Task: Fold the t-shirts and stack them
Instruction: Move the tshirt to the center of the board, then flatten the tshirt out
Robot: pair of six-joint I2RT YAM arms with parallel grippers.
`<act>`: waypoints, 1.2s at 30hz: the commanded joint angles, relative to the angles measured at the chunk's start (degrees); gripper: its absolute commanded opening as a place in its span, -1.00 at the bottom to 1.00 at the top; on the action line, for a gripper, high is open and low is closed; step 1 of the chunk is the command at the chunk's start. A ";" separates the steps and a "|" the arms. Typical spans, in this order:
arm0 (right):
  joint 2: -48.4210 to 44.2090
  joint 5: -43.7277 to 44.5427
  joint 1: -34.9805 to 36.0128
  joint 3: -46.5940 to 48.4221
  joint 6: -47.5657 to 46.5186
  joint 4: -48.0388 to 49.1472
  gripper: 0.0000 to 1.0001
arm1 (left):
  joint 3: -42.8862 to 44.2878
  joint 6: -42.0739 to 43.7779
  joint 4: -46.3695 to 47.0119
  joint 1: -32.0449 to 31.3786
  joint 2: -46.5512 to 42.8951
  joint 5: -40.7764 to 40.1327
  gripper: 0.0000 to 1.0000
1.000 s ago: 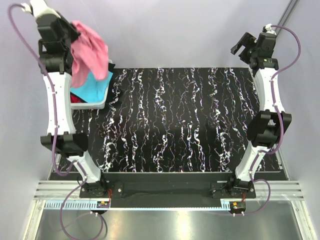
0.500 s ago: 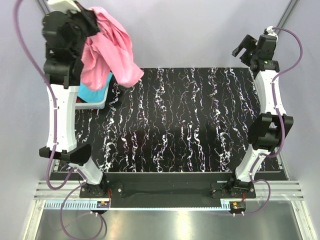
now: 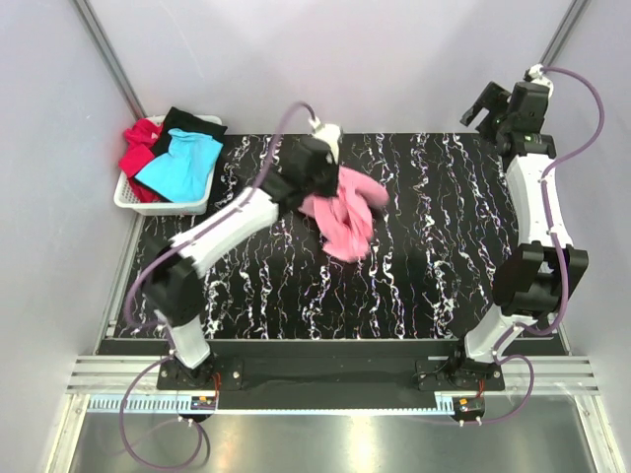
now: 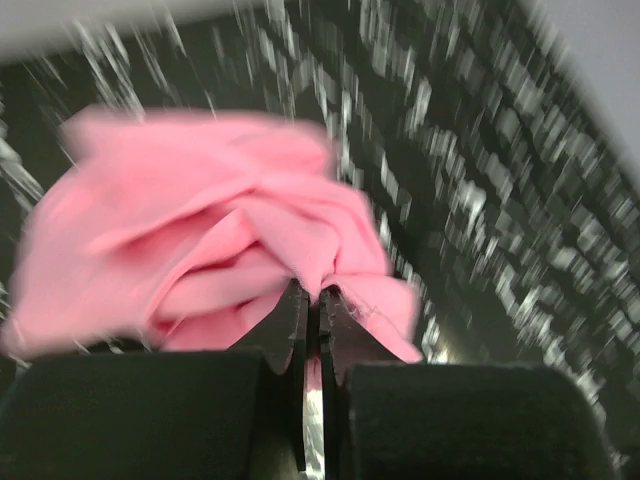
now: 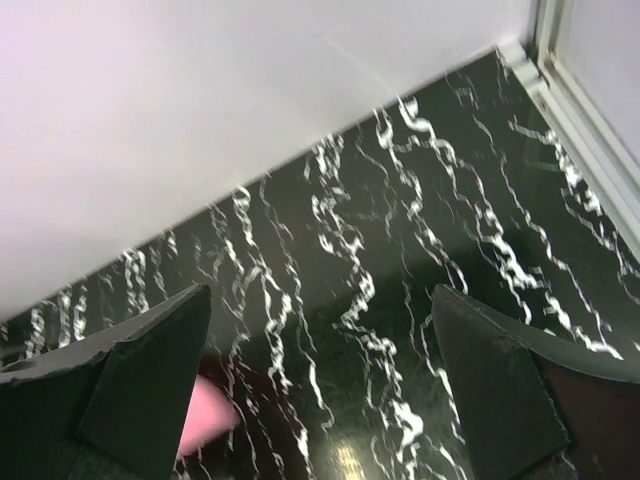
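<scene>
Scene: a dark marbled table (image 3: 424, 227) seen from above, with one robot arm at each side.
Left arm (image 3: 227, 227): stretched out well above the table towards its middle.
Left gripper (image 3: 328, 189): its jaws are pinched almost together on a fold of cloth, as the wrist view shows.
Pink shirt (image 3: 345, 222): a crumpled bunch held by the left gripper over the middle of the table, a little towards the far side. Its loose end trails to the right of the gripper. I cannot tell whether the cloth touches the tabletop, and the wrist view is blurred.
Right gripper (image 3: 490, 102): raised near the far right corner, well apart from the pink shirt. Its jaws are spread wide with nothing between them.
Basket (image 3: 163, 205): white plastic, at the far left corner of the table.
Turquoise shirt (image 3: 182, 163): lies rumpled on top in the basket.
Red shirt (image 3: 141, 148): bunched at the basket's left side, partly spilling over the rim.
Black shirt (image 3: 187, 121): at the basket's far edge, mostly under the turquoise one.
Done so far: one shirt is out of the basket. No shirt looks folded and no stack is visible.
Left to do: by my reckoning nearly everything. The pink shirt needs spreading flat and folding, then the other three need the same before stacking.
</scene>
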 commanded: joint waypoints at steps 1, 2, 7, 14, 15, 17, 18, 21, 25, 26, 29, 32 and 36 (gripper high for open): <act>-2.82 0.02 -0.14 -3.57 -1.00 1.46 0.99 | -6.98 -3.48 10.61 0.27 5.53 -3.16 -1.00; -3.26 -0.51 -0.14 -4.27 -1.17 1.72 0.99 | -8.13 -3.66 10.87 0.18 7.57 -3.25 -1.00; -5.02 -4.99 -0.14 -9.72 -3.28 3.57 0.99 | -7.61 -0.85 7.89 -2.10 15.23 -2.81 -0.99; -6.08 -19.38 0.03 -11.58 -3.28 5.86 0.99 | 1.06 -0.32 -0.27 -1.93 12.43 -3.42 0.87; -5.99 -23.67 0.73 -12.19 -3.11 6.12 0.99 | 2.39 -0.49 -4.64 -1.67 10.16 -4.12 0.97; -6.95 -24.60 1.96 -14.20 -3.02 7.08 0.99 | 2.06 -1.37 -6.52 -0.44 6.90 -3.70 0.97; -7.39 -23.29 3.10 -17.78 -2.84 9.78 1.00 | 0.93 -2.51 -5.31 1.48 4.19 -0.56 0.98; -7.14 -21.44 3.73 -22.11 -1.35 13.41 0.99 | -1.29 -2.70 -2.75 3.52 4.33 4.99 0.97; -6.95 -20.55 3.64 -20.81 -1.43 13.77 1.00 | 0.74 -4.01 -3.37 3.52 6.18 5.80 0.97; -6.96 -20.29 3.64 -20.63 -1.61 13.77 1.00 | 0.82 -4.27 -3.02 3.52 6.18 5.80 0.97; -7.05 -18.10 3.64 -21.33 -0.47 15.42 0.99 | 1.26 -3.93 -3.19 3.61 6.01 5.71 0.97; -4.69 -21.66 3.64 -21.78 3.04 16.41 0.99 | -0.04 -4.18 -3.54 5.00 4.78 4.40 0.97; -2.74 -26.44 4.25 -21.76 7.88 15.35 1.00 | -1.72 -7.09 -3.36 9.49 4.16 11.40 0.96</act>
